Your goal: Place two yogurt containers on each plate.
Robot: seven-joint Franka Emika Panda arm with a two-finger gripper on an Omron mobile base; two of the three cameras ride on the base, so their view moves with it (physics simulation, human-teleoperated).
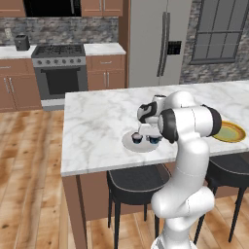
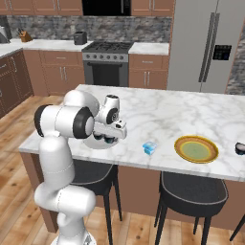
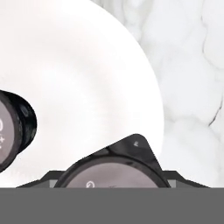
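The pale grey-white plate (image 1: 129,143) (image 2: 90,143) (image 3: 87,78) lies near the island's front edge. Two dark yogurt containers with pale tops stand on it. One (image 1: 137,138) (image 3: 15,127) stands free. The other (image 1: 154,140) (image 3: 113,173) sits between my fingers, and my gripper (image 1: 151,134) (image 2: 108,136) (image 3: 113,183) is shut on it low over the plate. A light blue and whitish yogurt container (image 2: 150,148) stands on the marble between the plates. The gold-rimmed plate (image 1: 229,132) (image 2: 196,149) with a greenish centre holds nothing. Another dark yogurt container (image 2: 240,148) shows at the right edge.
The marble island (image 1: 97,126) (image 2: 162,115) has black stools (image 1: 133,182) (image 2: 191,191) tucked under its front edge. Behind it are a stove (image 1: 61,68), wooden cabinets and a steel refrigerator (image 2: 206,43).
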